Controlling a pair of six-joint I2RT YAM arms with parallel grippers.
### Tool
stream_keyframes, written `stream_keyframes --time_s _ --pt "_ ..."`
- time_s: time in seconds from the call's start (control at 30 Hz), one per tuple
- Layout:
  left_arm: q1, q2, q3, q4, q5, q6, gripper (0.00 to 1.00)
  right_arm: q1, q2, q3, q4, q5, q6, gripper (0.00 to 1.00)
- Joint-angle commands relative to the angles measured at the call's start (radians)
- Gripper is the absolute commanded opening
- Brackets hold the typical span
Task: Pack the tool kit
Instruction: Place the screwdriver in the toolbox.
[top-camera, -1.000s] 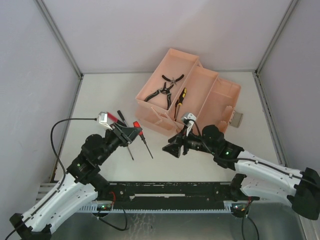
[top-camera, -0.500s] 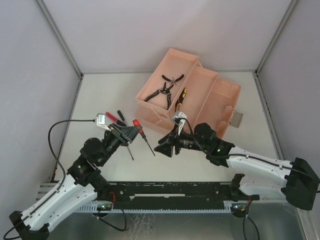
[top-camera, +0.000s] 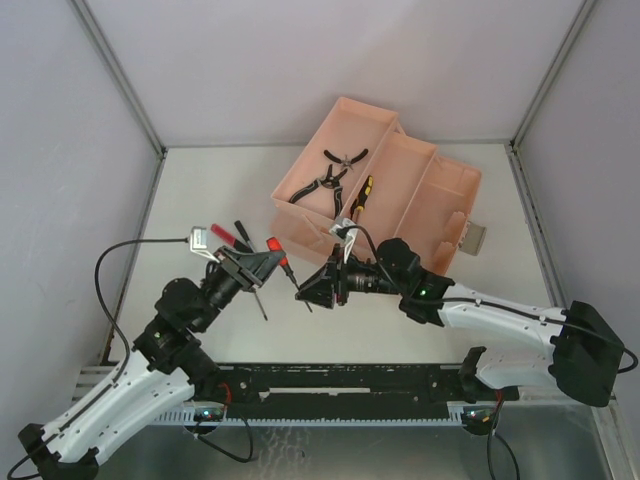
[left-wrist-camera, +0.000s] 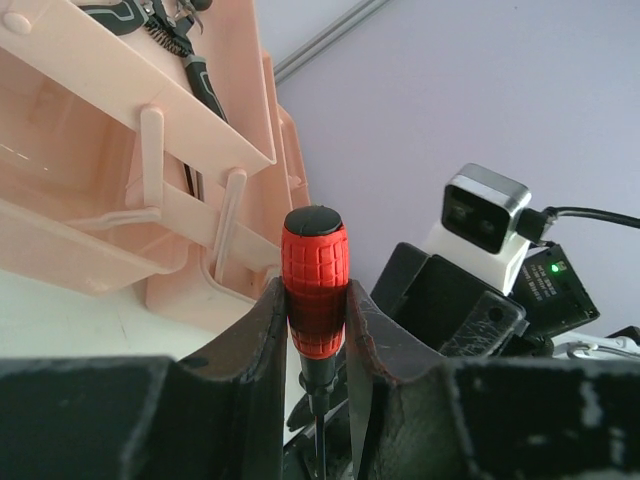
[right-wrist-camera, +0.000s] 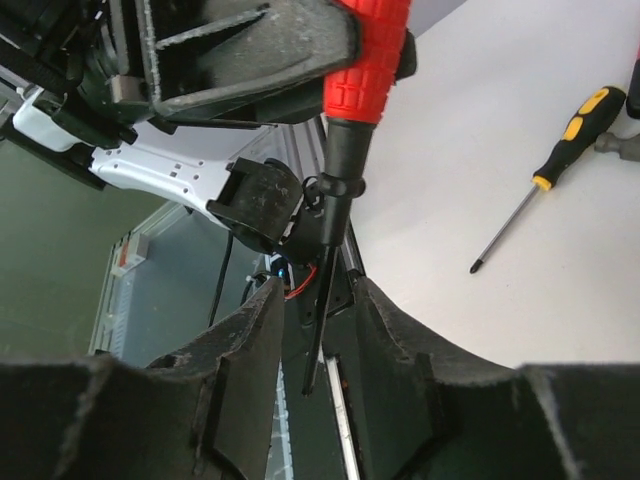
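At the far left of the table (top-camera: 200, 190), two small tools lie side by side, one with a red handle (top-camera: 222, 232) and one with a black handle (top-camera: 241, 229). Just beside them is the left gripper (top-camera: 263, 263). Its fingers (left-wrist-camera: 270, 330) are clenched on the red handle of a screwdriver (left-wrist-camera: 315, 270), and the thin shaft points away toward the middle of the table. The right wrist view shows a yellow and black screwdriver (right-wrist-camera: 560, 140) lying loose on the table, apart from the grippers.

The right gripper (top-camera: 312, 292) is at the far end of the same shaft. Its fingers (right-wrist-camera: 245, 370) stand released on both sides of the shaft, with a gap on each side, so they are not touching it.

To the right, the pink tool box (top-camera: 445, 195) stands open, well behind the grippers. Black-handled pliers (top-camera: 322, 184) lie in its upper tray, and another yellow and black screwdriver (top-camera: 362, 192) lies in the compartment next to it.
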Motion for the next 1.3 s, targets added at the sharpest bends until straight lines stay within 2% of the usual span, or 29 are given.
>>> stream_keyframes --time_s 0.0,0.17,0.57,0.63,0.77,0.87,0.93,1.03,1.13,1.17,1.27 --pt "-0.006 -0.022 0.007 0.000 0.014 -0.015 0.00 0.009 0.015 0.049 0.063 0.007 0.051 0.32" --pt "-0.006 -0.049 0.014 0.000 0.027 -0.025 0.00 0.006 0.046 0.096 0.099 0.013 0.123 0.20" --pt "-0.006 -0.115 -0.006 0.001 -0.001 -0.048 0.00 0.006 0.084 0.111 0.129 -0.051 0.164 0.10" --pt "-0.006 -0.120 -0.008 0.001 -0.003 -0.049 0.00 0.007 0.092 0.113 0.141 -0.063 0.169 0.11" --pt "-0.006 -0.133 -0.013 -0.001 -0.013 -0.053 0.00 0.007 0.107 0.113 0.154 -0.082 0.177 0.25" --pt "-0.007 -0.138 -0.013 -0.001 -0.018 -0.053 0.00 0.005 0.110 0.118 0.137 -0.086 0.168 0.21" --pt "-0.006 -0.137 -0.011 -0.001 -0.018 -0.050 0.00 0.003 0.109 0.119 0.128 -0.084 0.164 0.09" --pt "-0.006 -0.129 -0.009 -0.005 -0.018 -0.050 0.00 0.001 0.102 0.119 0.125 -0.083 0.164 0.00" --pt "-0.006 -0.119 -0.011 -0.014 -0.020 -0.049 0.00 0.000 0.083 0.120 0.096 -0.052 0.159 0.00" --pt "-0.006 -0.117 -0.011 -0.021 -0.022 -0.047 0.05 0.001 0.073 0.119 0.075 -0.028 0.152 0.00" --pt "-0.006 -0.105 0.009 -0.072 -0.032 -0.024 0.42 0.004 0.030 0.120 -0.014 0.106 0.117 0.00"
